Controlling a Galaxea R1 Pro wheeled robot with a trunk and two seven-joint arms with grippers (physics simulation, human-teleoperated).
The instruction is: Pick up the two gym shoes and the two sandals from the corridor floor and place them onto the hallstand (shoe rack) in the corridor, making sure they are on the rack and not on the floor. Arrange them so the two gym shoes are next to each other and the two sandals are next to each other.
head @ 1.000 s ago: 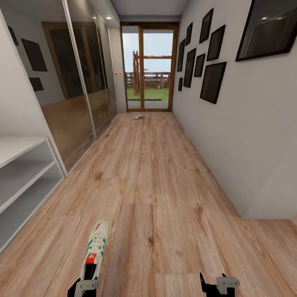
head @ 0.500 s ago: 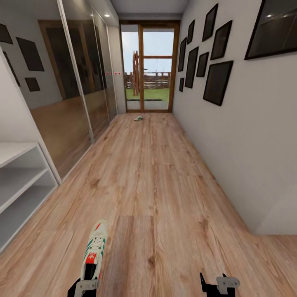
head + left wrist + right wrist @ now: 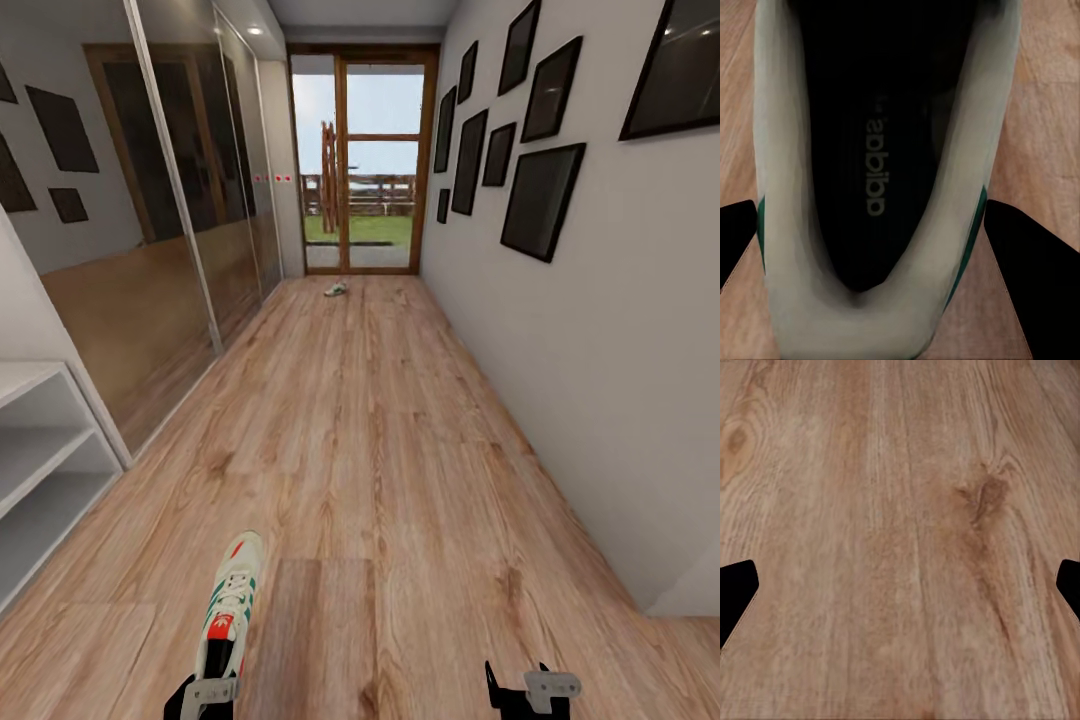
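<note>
Where corridor floor [image 3: 400, 450] runs, framed pictures [image 3: 540, 200] hang.

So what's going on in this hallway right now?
The robot's left gripper is holding one gym shoe by its heel, toe pointing ahead, above the corridor floor. The right gripper is open and empty. The second gym shoe lies far down the corridor by the glass door. A white shelf unit stands to the left.

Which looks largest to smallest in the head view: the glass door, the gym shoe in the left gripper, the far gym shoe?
1. Glass door: takes the most picture area.
2. Held gym shoe in the left gripper: looks big mostly because it is near the camera.
3. Far gym shoe on the corridor floor: tiny only from distance; the pair probably match.
</note>
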